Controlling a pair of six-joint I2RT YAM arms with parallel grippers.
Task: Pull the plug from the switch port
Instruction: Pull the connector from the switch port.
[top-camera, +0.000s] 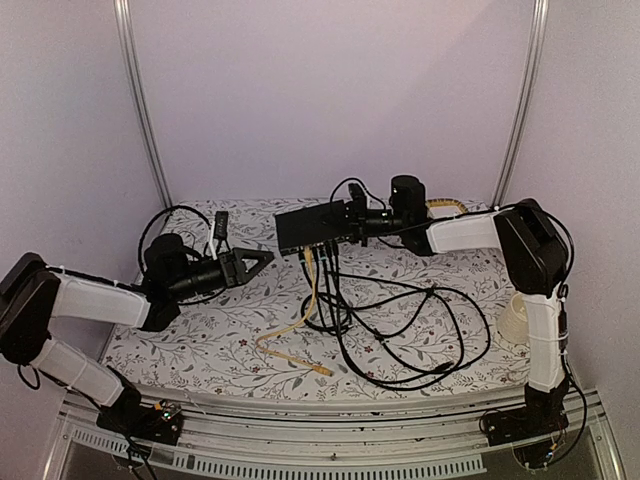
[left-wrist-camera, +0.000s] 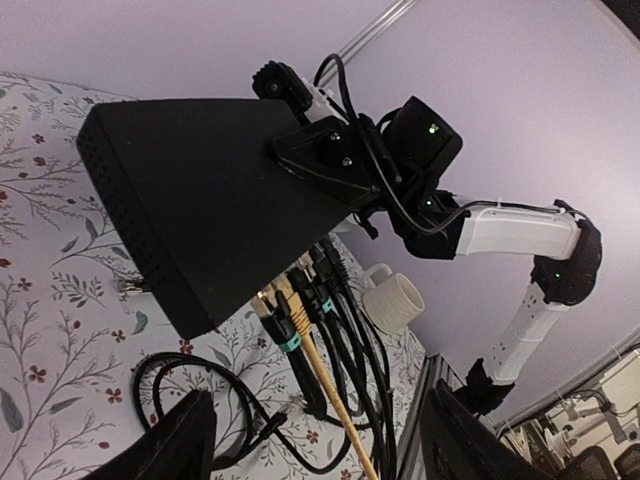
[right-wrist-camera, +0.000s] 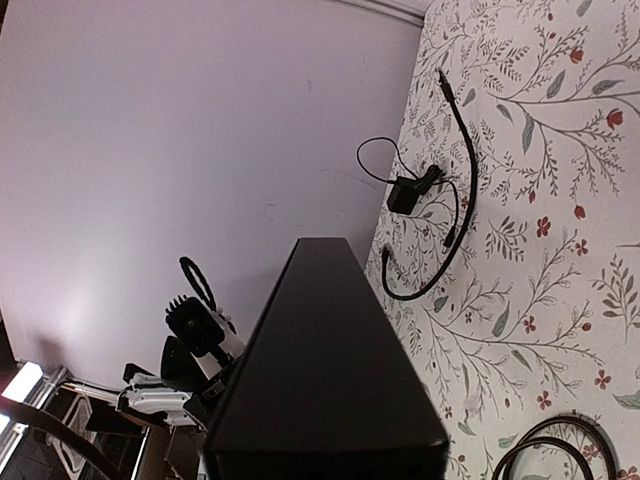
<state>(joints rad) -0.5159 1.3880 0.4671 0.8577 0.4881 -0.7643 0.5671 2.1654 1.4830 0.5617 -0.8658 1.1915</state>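
Observation:
The switch is a flat black box held up off the table at the back centre. My right gripper is shut on its right end; in the left wrist view the switch tilts, with the right gripper clamped on its top edge. Several plugs sit in the port row along its lower edge, black ones with teal boots and a yellow one. My left gripper stands open to the left of the switch, a little lower; its fingers frame the cables from a distance. In the right wrist view the switch hides the fingers.
Black cables and a yellow cable hang from the ports and loop over the floral tablecloth. A white mug stands at the right edge. A small black adapter with its cord lies at the back left.

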